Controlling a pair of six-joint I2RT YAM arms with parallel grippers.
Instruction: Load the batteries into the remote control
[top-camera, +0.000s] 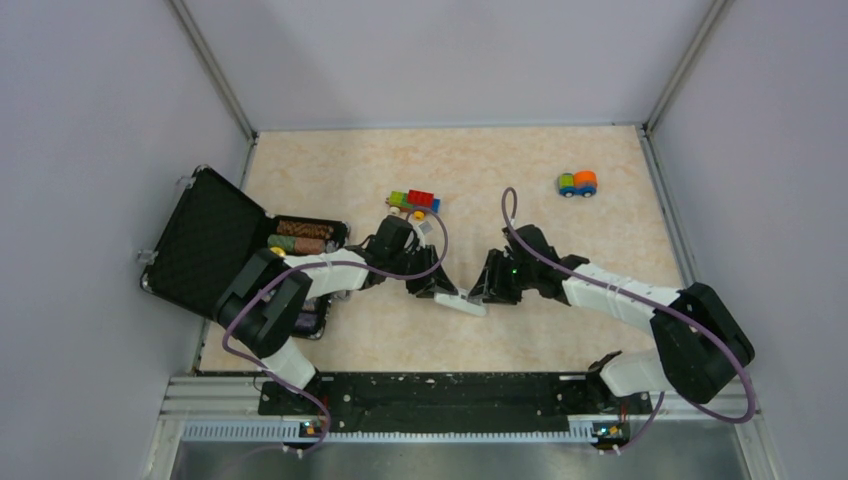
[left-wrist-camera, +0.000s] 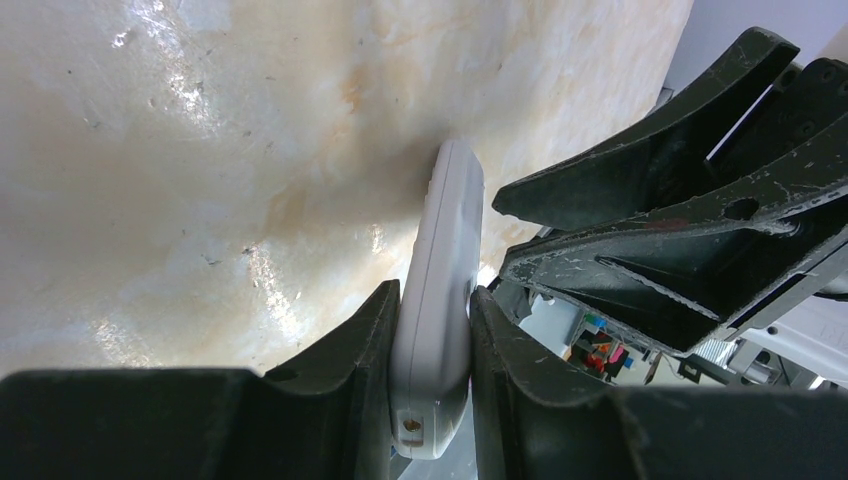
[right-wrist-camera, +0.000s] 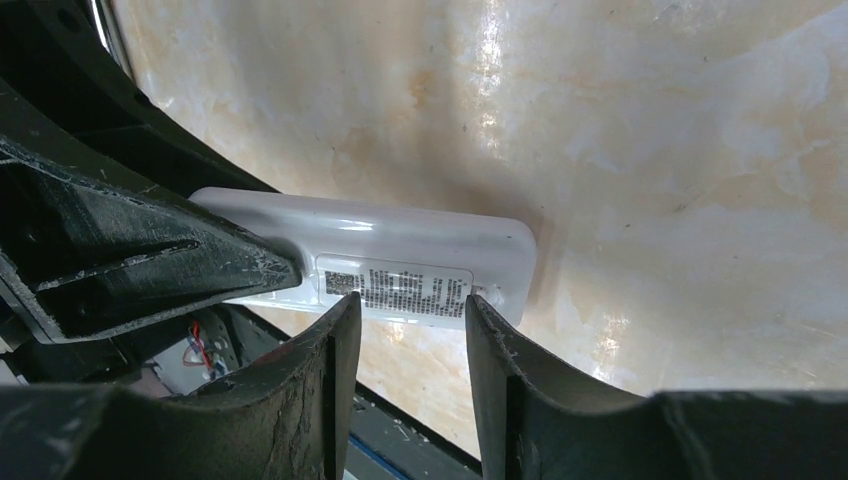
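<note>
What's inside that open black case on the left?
Rolls of stacked chips, brownish and green, lie along its far edge. The left arm covers the middle of the black case, but more dark, purplish rolls show at its near end.

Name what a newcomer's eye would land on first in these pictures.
Both arms meet at centre over the white remote control: the left arm's jaws clamp it edge-on, while the right arm's jaws stand apart at its labelled back. An open black case sits far left.
</note>
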